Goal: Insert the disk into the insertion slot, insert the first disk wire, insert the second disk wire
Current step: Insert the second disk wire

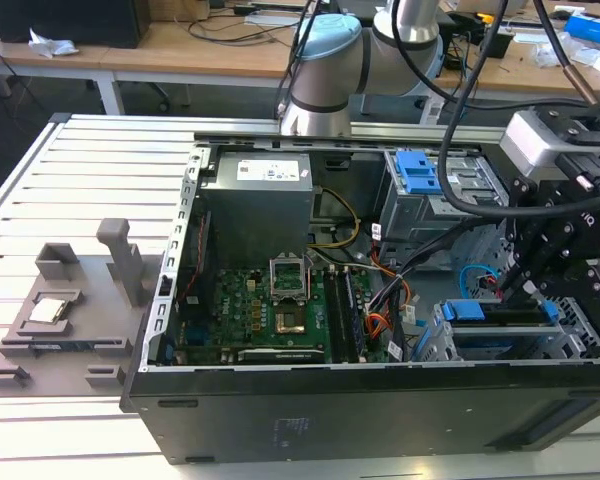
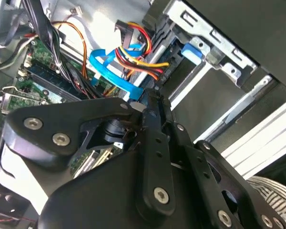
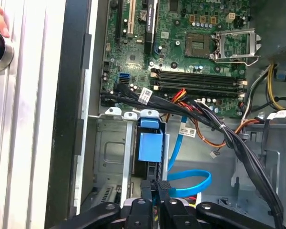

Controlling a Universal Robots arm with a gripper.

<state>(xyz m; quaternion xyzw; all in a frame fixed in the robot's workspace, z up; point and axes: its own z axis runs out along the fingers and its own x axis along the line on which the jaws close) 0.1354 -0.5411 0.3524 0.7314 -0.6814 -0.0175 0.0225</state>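
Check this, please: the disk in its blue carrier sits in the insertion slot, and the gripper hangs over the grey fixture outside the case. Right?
No. The exterior view shows the gripper not over the grey fixture but just above the disk, which sits in the insertion slot.

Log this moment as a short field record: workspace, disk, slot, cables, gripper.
workspace: open black computer case lying on a white slatted table
disk: blue-framed black hard drive seated in the slot
slot: silver-grey perforated sheet-metal drive cage, at the exterior view's right
cables: flat blue data cable looped beside the drive; red, yellow and orange wire bundle nearby
gripper: black gripper at the drive's rear end, beside the blue cable
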